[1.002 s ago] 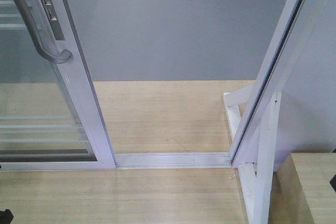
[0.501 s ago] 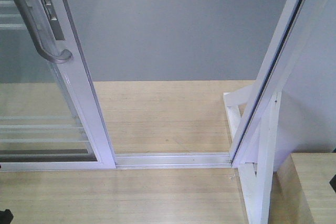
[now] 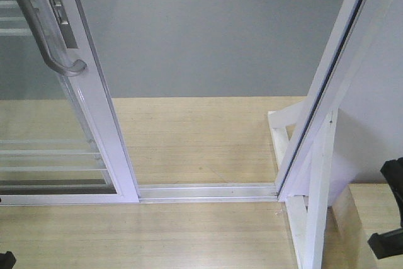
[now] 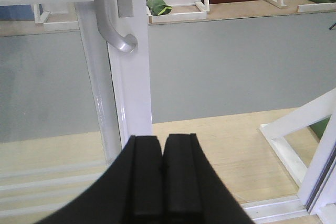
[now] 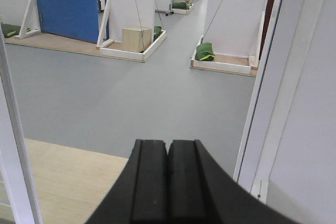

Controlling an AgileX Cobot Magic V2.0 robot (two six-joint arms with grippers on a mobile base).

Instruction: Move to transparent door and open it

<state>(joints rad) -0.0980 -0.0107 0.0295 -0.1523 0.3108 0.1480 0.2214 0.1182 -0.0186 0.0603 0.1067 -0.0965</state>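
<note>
Both grippers, left gripper (image 4: pixel 161 174) and right gripper (image 5: pixel 168 182), have fingers together; the white-framed clear-glass sliding door (image 3: pixel 94 105) already stands wide, its curved grey handle (image 4: pixel 113 22) at 11 o'clock, needing only a retreat.

The transparent door (image 3: pixel 75 99) stands slid left, leaving a gap to the white frame post (image 3: pixel 321 105).

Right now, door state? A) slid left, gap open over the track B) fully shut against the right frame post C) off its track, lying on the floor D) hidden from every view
A: the transparent door stands upright at left, and bare floor track runs between it and the right frame post.
</note>
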